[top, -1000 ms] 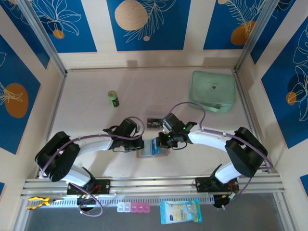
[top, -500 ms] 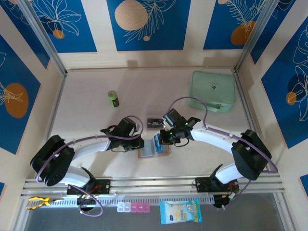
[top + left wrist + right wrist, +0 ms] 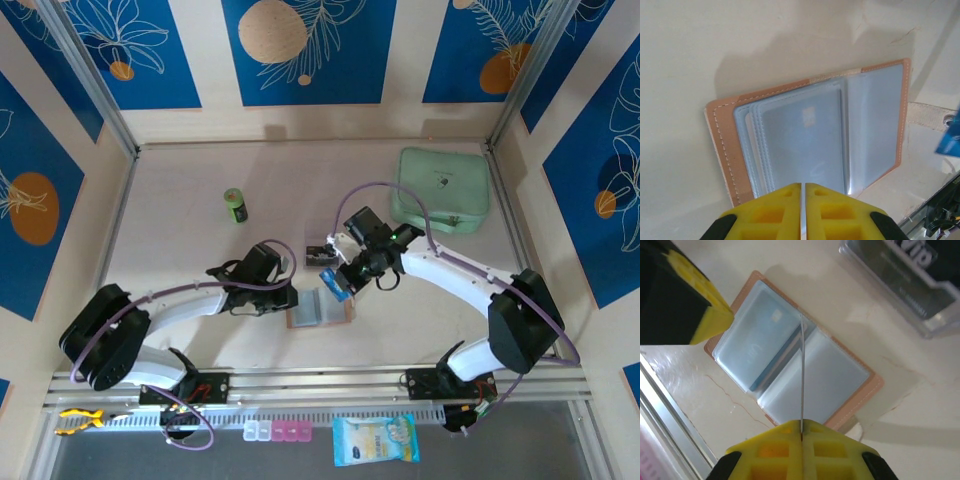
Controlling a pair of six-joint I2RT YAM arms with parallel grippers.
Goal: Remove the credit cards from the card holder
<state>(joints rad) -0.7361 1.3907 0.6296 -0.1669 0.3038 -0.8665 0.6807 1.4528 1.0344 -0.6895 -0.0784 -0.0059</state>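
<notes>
Right gripper point(image 3: 338, 279) raised a credit card point(image 3: 329, 281) beside tray point(image 3: 934, 328) (card holder point(image 3: 318, 312) below).

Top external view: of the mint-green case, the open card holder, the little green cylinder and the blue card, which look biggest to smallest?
1. Mint-green case.
2. Card holder.
3. Green cylinder and blue card: alike; the card is tilted and nearer the camera, so unranked.

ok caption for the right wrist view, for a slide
Right hand pinching a thin plastic card edge-on over the open tan leather card holder with clear pockets
</notes>
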